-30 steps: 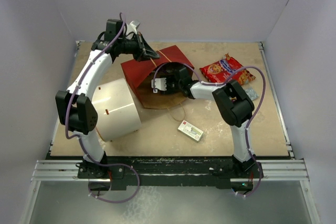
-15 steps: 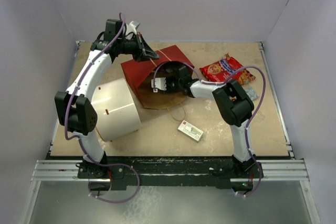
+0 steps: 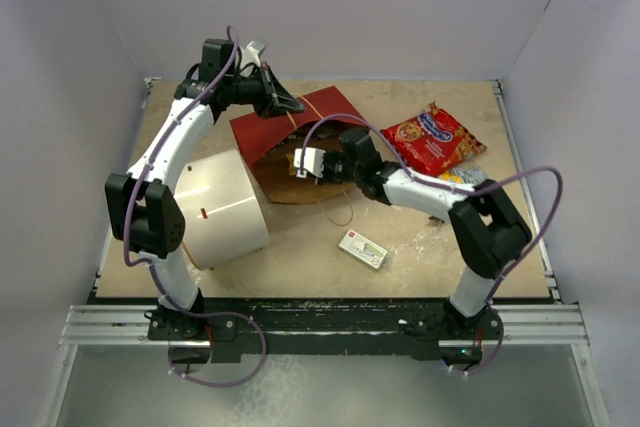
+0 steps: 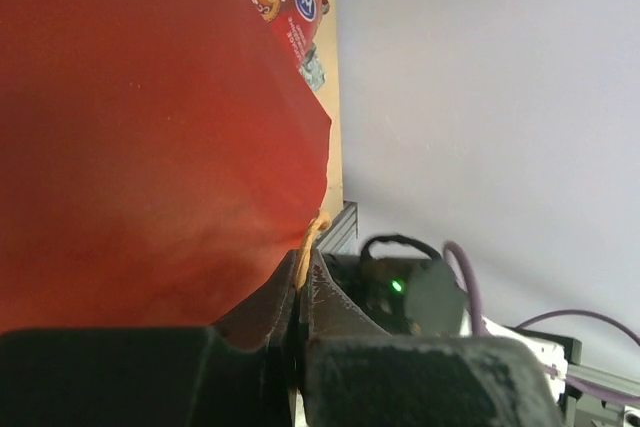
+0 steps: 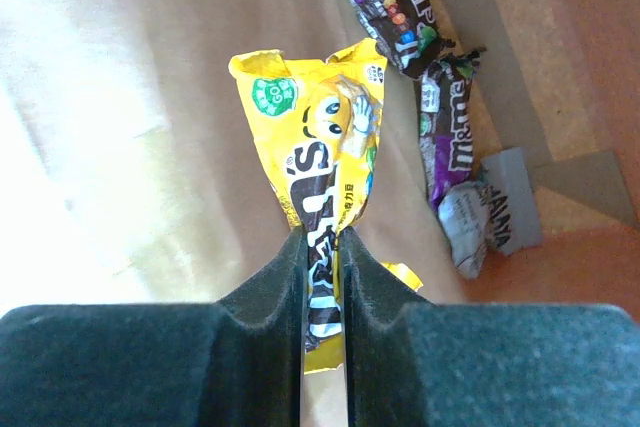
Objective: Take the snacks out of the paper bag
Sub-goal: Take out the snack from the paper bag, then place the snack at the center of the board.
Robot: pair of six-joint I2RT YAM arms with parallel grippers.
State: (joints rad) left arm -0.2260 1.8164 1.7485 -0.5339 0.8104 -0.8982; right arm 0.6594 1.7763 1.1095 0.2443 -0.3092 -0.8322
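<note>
The red paper bag [image 3: 322,109] lies on its side, its mouth facing the near edge. My left gripper [image 3: 287,103] is shut on the bag's thin twisted handle [image 4: 312,237] at the top of that mouth. At the mouth, my right gripper [image 5: 322,247] is shut on a yellow candy packet [image 5: 320,137] over the bag's brown kraft inside [image 5: 120,67]. More snacks lie deeper in the bag: a purple-brown candy pack [image 5: 395,7], a second one [image 5: 445,137] and a pale blue wrapper [image 5: 490,222]. The large red cookie bag [image 3: 432,137] rests on the table to the right.
A big white cylinder [image 3: 225,207] lies on its side left of the bag, close to the left arm. A small flat white-and-green box [image 3: 362,248] sits on the table [image 3: 300,267] in front. A few small packets [image 3: 472,177] lie by the right forearm, below the cookie bag.
The right gripper has closed on the yellow packet and drawn back toward the bag's mouth. Its elbow has swung out to the right. The left gripper has not moved.
</note>
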